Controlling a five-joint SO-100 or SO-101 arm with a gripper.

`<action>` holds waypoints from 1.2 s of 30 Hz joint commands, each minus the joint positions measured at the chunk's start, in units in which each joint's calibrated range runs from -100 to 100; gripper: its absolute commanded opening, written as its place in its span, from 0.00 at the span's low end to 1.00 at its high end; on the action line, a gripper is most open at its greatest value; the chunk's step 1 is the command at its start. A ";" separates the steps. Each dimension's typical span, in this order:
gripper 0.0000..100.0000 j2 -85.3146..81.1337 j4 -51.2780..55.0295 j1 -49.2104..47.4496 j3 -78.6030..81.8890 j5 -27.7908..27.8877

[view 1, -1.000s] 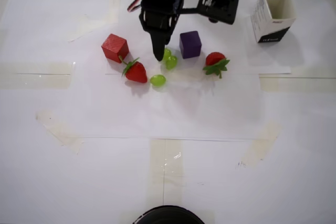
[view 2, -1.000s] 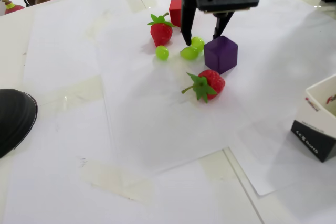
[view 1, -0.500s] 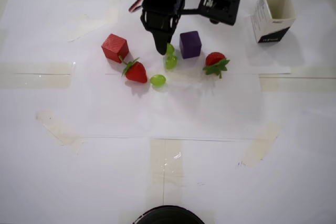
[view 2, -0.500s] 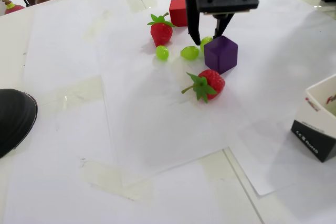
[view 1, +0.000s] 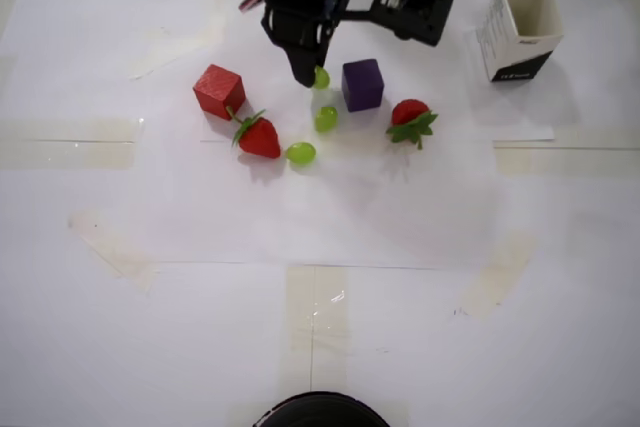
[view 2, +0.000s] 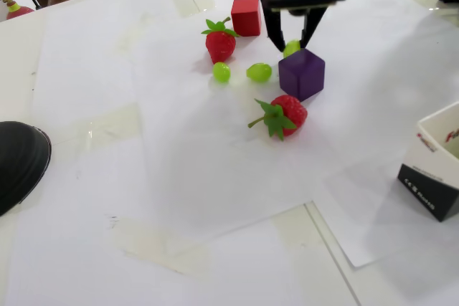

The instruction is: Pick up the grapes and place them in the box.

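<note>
Pincer [view 1: 318, 77] first, seen from the overhead view: its dark fingertip sat right against one grape [view 1: 321, 77], just beside the purple cube [view 1: 362, 84], and I judged the grape was held, though from above I could not see both fingers. Two more grapes lay loose on the tabletop [view 1: 320, 327], one [view 1: 326, 118] below the held one and another [view 1: 300, 153] next to a strawberry [view 1: 258, 135]. The box [view 1: 520, 27] stood well apart at the upper right, and its mouth looked empty to me.

From the fixed view, my pincer [view 2: 292, 46] was narrowed around the grape [view 2: 291, 47], a finger on either side, with the fruit just behind the purple cube [view 2: 302, 73]. The other two grapes [view 2: 259, 72] [view 2: 221, 72] rested on the paper. Only a corner of the box [view 2: 434, 170] showed at the right edge.

By my reckoning, nothing was in the box yet: one grape was in hand, needing carrying across, with two visible ones left.
</note>
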 commanded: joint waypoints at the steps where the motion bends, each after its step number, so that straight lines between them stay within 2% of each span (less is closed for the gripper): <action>1: 0.07 -8.98 11.45 0.21 -14.52 -4.64; 7: 0.07 -15.17 25.42 -7.37 -23.52 -18.71; 11: 0.07 -17.66 26.81 -17.44 -23.61 -27.69; 15: 0.07 -16.72 25.75 -26.26 -22.79 -34.24; 28: 0.07 -9.32 17.25 -38.91 -22.43 -40.88; 36: 0.10 -7.43 7.12 -42.07 -15.33 -43.32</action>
